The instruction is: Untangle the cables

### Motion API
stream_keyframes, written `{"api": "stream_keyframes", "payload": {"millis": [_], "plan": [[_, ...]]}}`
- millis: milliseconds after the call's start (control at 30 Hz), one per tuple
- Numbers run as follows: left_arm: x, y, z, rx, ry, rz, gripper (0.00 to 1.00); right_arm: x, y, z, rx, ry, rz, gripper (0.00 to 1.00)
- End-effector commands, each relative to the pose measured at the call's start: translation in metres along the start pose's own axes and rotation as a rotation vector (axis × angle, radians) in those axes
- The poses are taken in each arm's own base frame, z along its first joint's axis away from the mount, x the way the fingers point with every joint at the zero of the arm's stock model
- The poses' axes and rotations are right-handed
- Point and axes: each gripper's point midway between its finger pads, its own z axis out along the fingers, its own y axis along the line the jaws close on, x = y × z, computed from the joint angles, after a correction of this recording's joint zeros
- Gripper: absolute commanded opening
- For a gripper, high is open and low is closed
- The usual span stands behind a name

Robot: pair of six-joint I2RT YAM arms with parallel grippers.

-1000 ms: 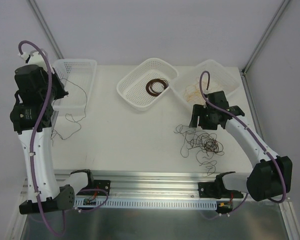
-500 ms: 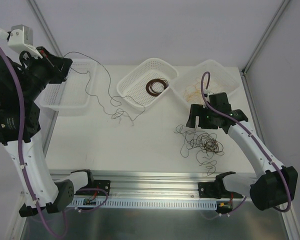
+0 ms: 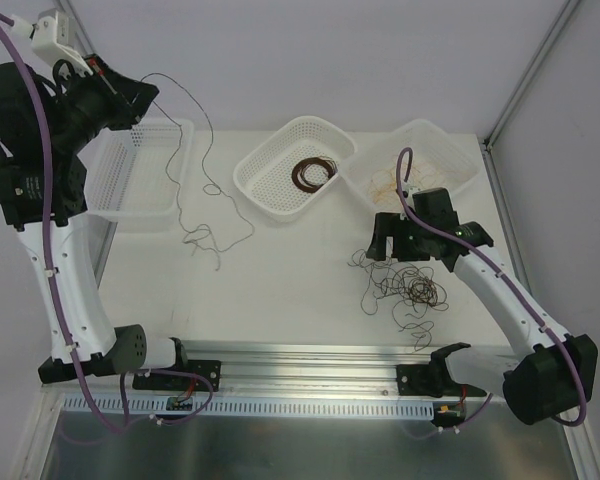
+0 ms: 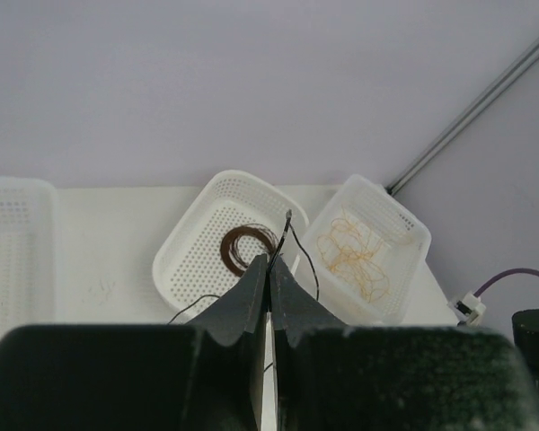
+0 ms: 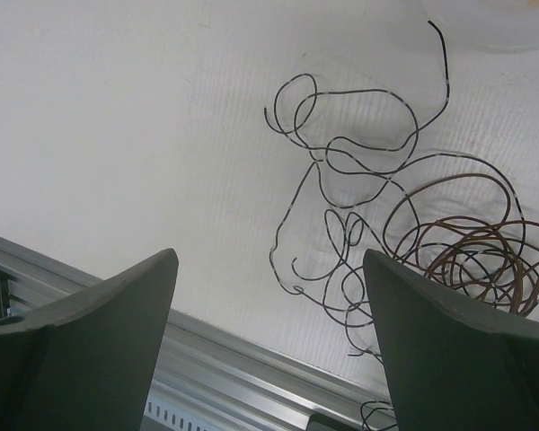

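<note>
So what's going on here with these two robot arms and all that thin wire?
The arms are sorting out thin wires. The left gripper, raised high, is shut on one black wire, whose loose end trails down onto the table. The right gripper hangs open just above the tangle of black and brown wires. A dark brown coil lies in the middle basket, and tan-orange wires lie in the right basket.

The white worktop [image 3: 280, 290] is carrying three mesh baskets along its far edge: the left basket [image 3: 145, 205] at the far-left corner, the middle basket [image 3: 270, 190], and the right basket [image 3: 450, 160] near the far-right corner. A tangle of cables [image 3: 405, 290] is lying near the right edge.
</note>
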Motion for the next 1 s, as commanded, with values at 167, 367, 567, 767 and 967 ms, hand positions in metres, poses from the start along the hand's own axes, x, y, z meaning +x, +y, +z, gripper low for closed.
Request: {"api": "stream_keyframes", "payload": {"millis": [167,367,567,767,967], "plan": [[-0.075,-0.039,-0.011,0.107,-0.230,0.094,0.00,-0.007,0.011,-0.009,-0.048,-0.047,-0.032,0.89],[-0.106,-0.023,-0.002,0.020,-0.340,0.167,0.00,-0.005,0.013,-0.008,-0.056,-0.039,-0.035,0.89],[-0.138,0.014,0.011,-0.136,-0.466,0.245,0.00,0.000,0.010,-0.003,-0.055,-0.021,-0.058,0.89],[-0.143,0.045,0.027,-0.237,-0.480,0.275,0.00,0.004,0.008,-0.002,-0.048,-0.006,-0.061,0.89],[-0.154,0.063,0.032,-0.298,-0.516,0.319,0.00,0.001,0.005,0.000,-0.034,0.000,-0.076,0.89]]}}
